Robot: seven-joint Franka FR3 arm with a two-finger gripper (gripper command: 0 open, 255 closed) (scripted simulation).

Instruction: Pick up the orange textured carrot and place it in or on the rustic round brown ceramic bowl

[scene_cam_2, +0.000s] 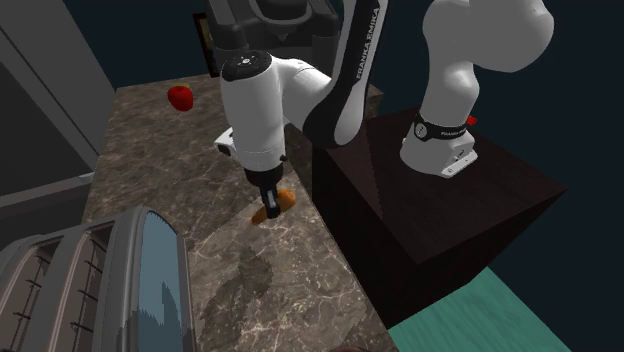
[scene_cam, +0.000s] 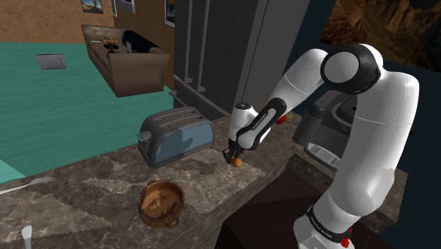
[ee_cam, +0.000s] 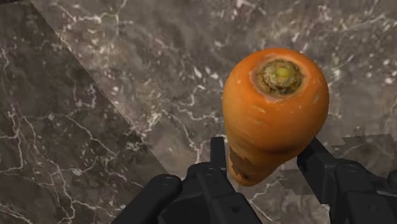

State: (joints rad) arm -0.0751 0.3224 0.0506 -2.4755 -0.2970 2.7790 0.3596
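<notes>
The end effector (ee_cam: 264, 156) clasps the orange carrot (ee_cam: 273, 102) by its tapered end, low over the marble table (scene_cam: 85, 191). Gripped on that taper, the carrot may slip or swing during carriage to the brown bowl (scene_cam: 161, 219), which stands well apart.

Bowl (scene_cam: 157, 216) and toaster (scene_cam: 177, 138) on counter (scene_cam: 92, 194)

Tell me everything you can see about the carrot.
The carrot is short, stubby and bright orange, with faintly pitted skin and a greenish-brown stem scar on its broad flat crown. It tapers to a narrower end that sits between the black fingers of the gripper, which press on both its sides. It is over the dark marbled counter, near the edge beside the stand; whether it touches the counter cannot be told.
</notes>
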